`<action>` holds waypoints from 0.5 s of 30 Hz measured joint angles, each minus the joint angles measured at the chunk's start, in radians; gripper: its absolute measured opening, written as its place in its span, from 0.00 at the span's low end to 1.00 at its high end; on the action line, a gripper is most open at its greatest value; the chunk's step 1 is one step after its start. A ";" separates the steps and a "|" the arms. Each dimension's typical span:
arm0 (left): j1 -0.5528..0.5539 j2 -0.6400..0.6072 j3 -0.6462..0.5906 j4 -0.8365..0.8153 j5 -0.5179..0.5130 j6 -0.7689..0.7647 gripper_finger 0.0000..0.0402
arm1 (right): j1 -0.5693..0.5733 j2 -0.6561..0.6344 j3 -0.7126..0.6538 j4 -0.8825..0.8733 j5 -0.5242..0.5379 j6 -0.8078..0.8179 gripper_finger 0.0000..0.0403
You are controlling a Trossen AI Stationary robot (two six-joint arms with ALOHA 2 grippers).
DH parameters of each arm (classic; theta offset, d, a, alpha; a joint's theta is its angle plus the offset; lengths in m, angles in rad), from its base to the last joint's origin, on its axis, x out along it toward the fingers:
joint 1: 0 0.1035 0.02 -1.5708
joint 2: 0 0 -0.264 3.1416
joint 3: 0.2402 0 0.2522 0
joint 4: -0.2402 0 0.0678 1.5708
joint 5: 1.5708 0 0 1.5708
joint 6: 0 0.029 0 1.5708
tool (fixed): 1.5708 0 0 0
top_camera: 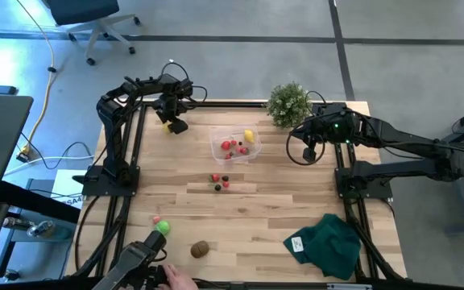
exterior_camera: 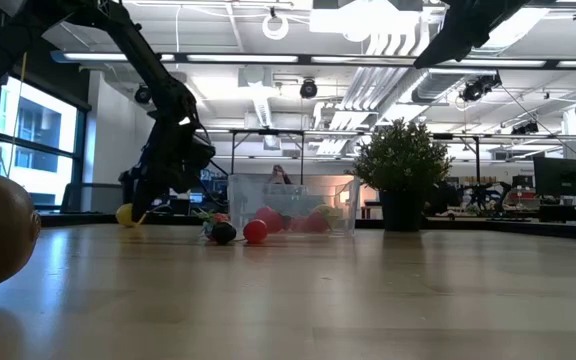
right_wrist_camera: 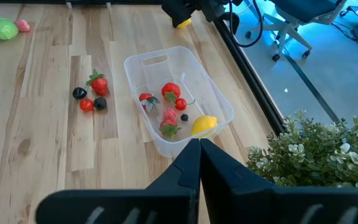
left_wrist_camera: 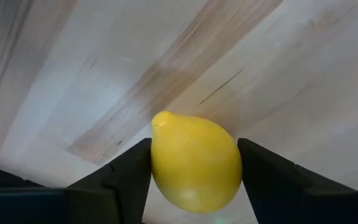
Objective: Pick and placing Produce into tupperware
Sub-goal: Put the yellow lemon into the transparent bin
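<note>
At the far left of the table, a yellow lemon (left_wrist_camera: 195,163) is bracketed by the fingers of the left gripper (top_camera: 173,123), one on each side; whether it is firmly clamped cannot be told. The right gripper (right_wrist_camera: 199,163) is held with fingers together over the far right, near the potted plant (top_camera: 287,104). The tupperware (top_camera: 217,147) sits mid-table with strawberries and another lemon inside, loose berries (top_camera: 219,182) just in front of it.
</note>
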 joint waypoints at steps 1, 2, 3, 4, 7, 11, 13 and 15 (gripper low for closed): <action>0.000 0.000 0.000 -0.001 0.000 0.000 0.52 | 0.000 0.000 0.000 0.000 0.000 0.000 0.00; 0.000 0.000 0.000 -0.001 0.000 0.000 0.51 | 0.000 0.000 0.000 0.000 0.000 0.000 0.00; 0.000 0.000 0.000 -0.002 0.000 0.000 0.51 | 0.000 0.000 0.000 0.000 0.000 0.000 0.00; 0.000 0.000 0.000 -0.002 0.000 0.000 0.51 | 0.000 0.000 0.000 0.000 0.000 0.000 0.00; 0.000 0.000 0.000 -0.002 0.000 0.000 0.52 | 0.000 0.000 0.000 0.000 0.000 0.000 0.00; 0.000 0.000 0.000 0.002 0.000 0.000 0.55 | 0.000 0.000 0.000 0.000 0.000 0.000 0.00; 0.000 0.000 0.000 0.005 0.000 0.002 0.54 | 0.000 0.000 0.000 0.000 0.000 0.000 0.00; 0.000 0.000 0.000 0.008 0.001 0.013 0.53 | 0.000 0.000 0.000 0.000 0.000 0.000 0.00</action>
